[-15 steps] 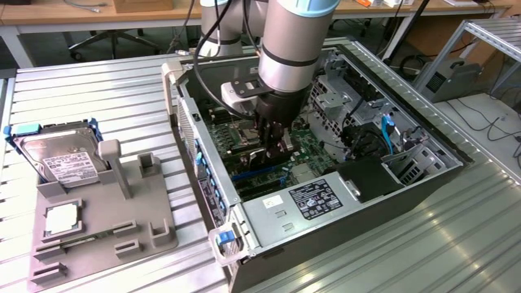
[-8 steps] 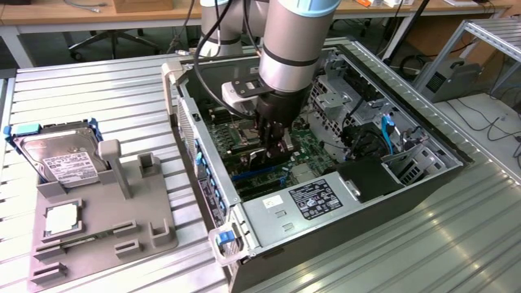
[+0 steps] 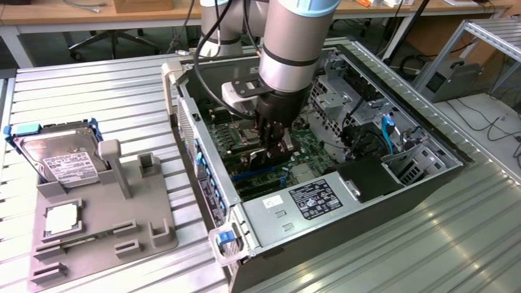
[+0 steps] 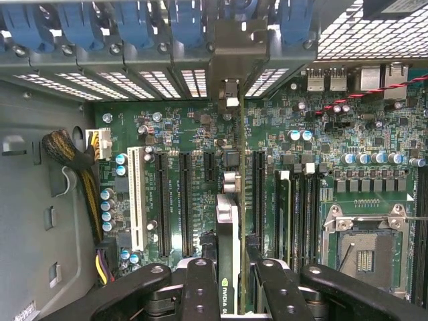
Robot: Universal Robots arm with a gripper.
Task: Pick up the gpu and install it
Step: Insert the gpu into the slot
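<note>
Gripper clamped narrow on gpu, card edge-on directly beneath, long axis roughly 8-to-2 o'clock in exterior view, parallel to motherboard expansion slots.

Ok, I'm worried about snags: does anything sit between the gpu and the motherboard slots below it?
Nothing visible does. The gpu hangs edge-on in the jaws over bare expansion slots; the cable bundle lies off to one side, by the case wall.
</note>
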